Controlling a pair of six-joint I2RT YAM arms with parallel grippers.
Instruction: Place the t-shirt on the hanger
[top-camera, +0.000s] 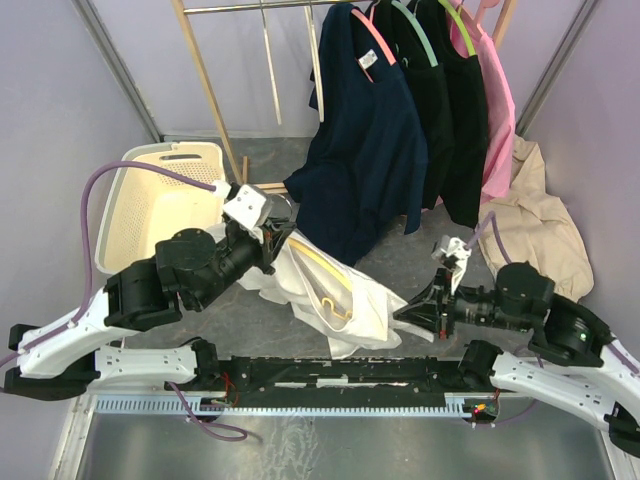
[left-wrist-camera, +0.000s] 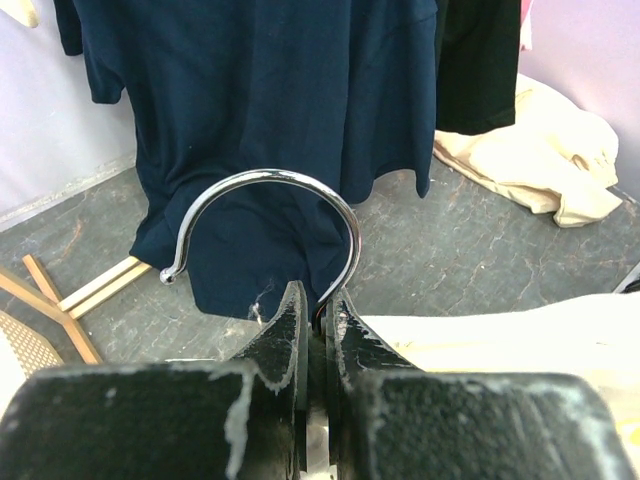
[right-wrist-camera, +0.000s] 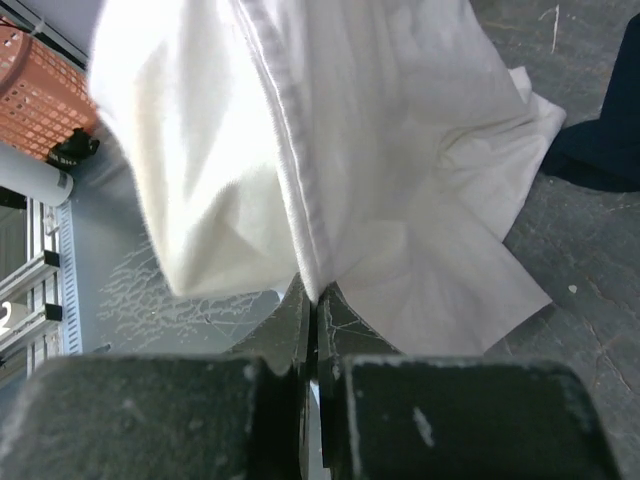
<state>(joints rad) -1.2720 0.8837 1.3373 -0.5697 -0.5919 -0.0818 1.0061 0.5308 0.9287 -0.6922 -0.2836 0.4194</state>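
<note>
The t-shirt is held bunched above the desk just in front of the hem of the navy blue shirt hanging on the rail, its upper end lifted towards the left arm and its lower end held up by the right arm. The left pincer is below and to the left of the navy shirt's hem, with its jaws pressed together on the stem of the hanger. The silver hook curls up above the fingertips, with the navy shirt as its backdrop in the left wrist view. From above, a yellow arm of the hanger shows among the white folds. It seems to run inside the cloth, though the creases make that hard to confirm. The right pincer is in front of the navy shirt and to its right, at the t-shirt's near corner. Its jaws are clamped on a stitched seam of the white fabric, which drapes up and away from the fingertips. A cream laundry basket stands well to the left of the navy shirt. A beige garment lies crumpled to the right of it, beyond the black shirts and a pink garment that hang beside it.
</note>
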